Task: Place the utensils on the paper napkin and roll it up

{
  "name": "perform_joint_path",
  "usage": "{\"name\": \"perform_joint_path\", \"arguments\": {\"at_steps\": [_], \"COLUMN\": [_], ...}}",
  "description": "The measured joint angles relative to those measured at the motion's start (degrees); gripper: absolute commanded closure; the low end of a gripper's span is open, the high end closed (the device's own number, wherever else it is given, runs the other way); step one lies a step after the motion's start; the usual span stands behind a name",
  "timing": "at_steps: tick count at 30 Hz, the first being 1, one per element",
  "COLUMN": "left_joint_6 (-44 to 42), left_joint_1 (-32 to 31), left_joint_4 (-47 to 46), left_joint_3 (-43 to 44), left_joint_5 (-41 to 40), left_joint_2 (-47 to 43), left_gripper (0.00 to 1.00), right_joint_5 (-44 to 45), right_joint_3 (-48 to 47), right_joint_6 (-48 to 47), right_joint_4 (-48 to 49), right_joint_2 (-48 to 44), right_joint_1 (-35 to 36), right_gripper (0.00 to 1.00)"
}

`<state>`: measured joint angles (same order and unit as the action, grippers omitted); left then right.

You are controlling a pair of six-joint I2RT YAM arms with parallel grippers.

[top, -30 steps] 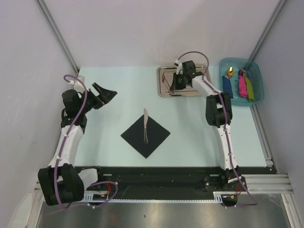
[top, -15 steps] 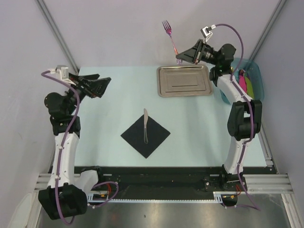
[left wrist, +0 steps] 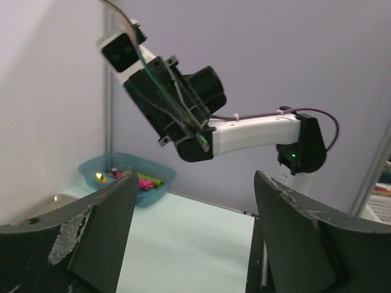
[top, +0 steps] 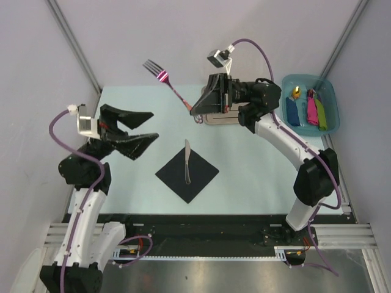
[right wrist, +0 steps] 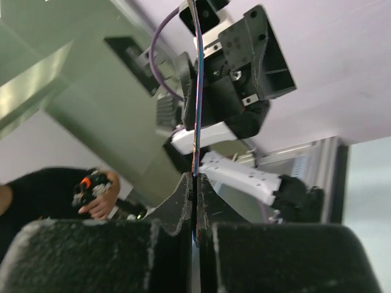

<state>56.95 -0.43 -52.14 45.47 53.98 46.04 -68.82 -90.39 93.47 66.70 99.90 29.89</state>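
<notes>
We see a shiny steel tray point(top: 223, 120) on the pale green table point(top: 256, 171). It lies directly below the right gripper point(top: 195, 111) and is mostly covered by it. Well behind this gripper, past its wrist, stands a teal basket point(top: 305, 84). In it we see a blue item point(top: 292, 111), a pink item point(top: 312, 110) and a green item point(top: 321, 115) side by side, and a small yellow thing point(top: 295, 92).

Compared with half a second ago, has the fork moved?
Yes. The fork, pinched in the right claw, has swung left: it was over the steel tray's back edge, now it is past the tray's left edge.
</notes>
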Motion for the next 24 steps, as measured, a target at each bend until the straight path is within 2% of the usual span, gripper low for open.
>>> {"name": "perform_joint_path", "arguments": {"at_steps": [6,17,23,24], "left_joint_6": [-0.57,-0.55,-0.48,-0.46], "left_joint_1": [-3.80,-8.87,-11.17,-11.34], "left_joint_4": [-3.32,-3.19,-3.02,-3.04], "left_joint_3": [-0.17,2.01,4.17,4.57], "left_joint_5": [0.15,-1.60,-1.90,-1.95], "left_joint_2": [-3.45,1.53,2.34,2.34], "left_gripper": [0.20,0.20,0.26,0.29], "right_joint_5": [-1.18,-2.71,-3.28,-3.28], "right_joint_3": [2.29,3.58,4.17,4.28], "right_joint_6": [-0.92,-2.03,-1.99,-1.99], "right_joint_4": [-0.46,-1.53,-0.52,-0.37], "right_joint_2": [-4.02,-4.02,-4.00,-4.00], "right_joint_1": [5.29,10.75,12.79,12.92], "right_gripper": [1.00,1.00,1.00,1.00]}}
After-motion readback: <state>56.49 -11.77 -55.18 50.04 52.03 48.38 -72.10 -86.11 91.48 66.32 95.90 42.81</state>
